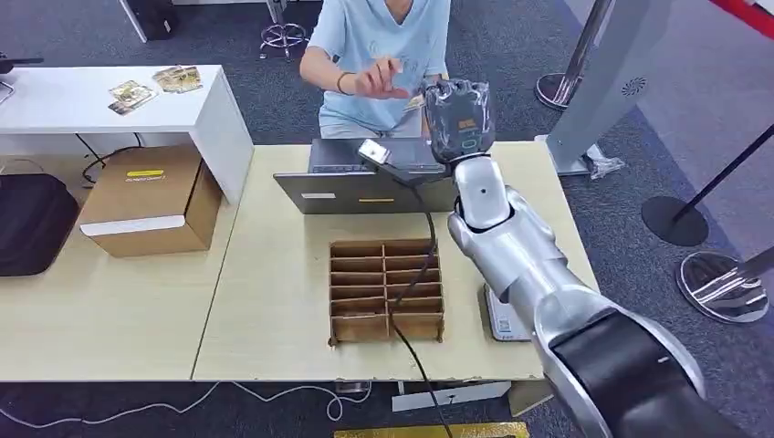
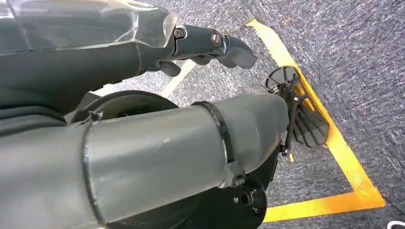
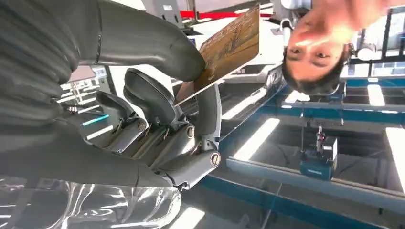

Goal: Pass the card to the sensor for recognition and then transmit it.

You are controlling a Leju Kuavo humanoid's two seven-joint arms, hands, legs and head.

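Note:
My right hand (image 1: 459,117) is raised past the far edge of the table, toward the person (image 1: 379,36) sitting behind it. In the right wrist view the hand (image 3: 157,119) pinches a brown patterned card (image 3: 230,45) between its thumb and a finger, and the card points at the person. The person's hand (image 1: 379,78) is stretched out just left of my hand, close to the card's edge (image 1: 415,102). The small sensor (image 1: 374,151) is mounted on my right wrist with a black cable, above the laptop (image 1: 365,187). My left hand (image 2: 210,45) hangs over the floor, fingers extended, holding nothing.
A cardboard slot organiser (image 1: 386,290) stands mid-table with the black cable (image 1: 408,292) running over it. A white device (image 1: 502,319) lies by my right arm. A cardboard box (image 1: 151,196), a black bag (image 1: 32,219) and a white desk (image 1: 109,100) with cards are at left. Stanchion bases (image 1: 675,219) stand at right.

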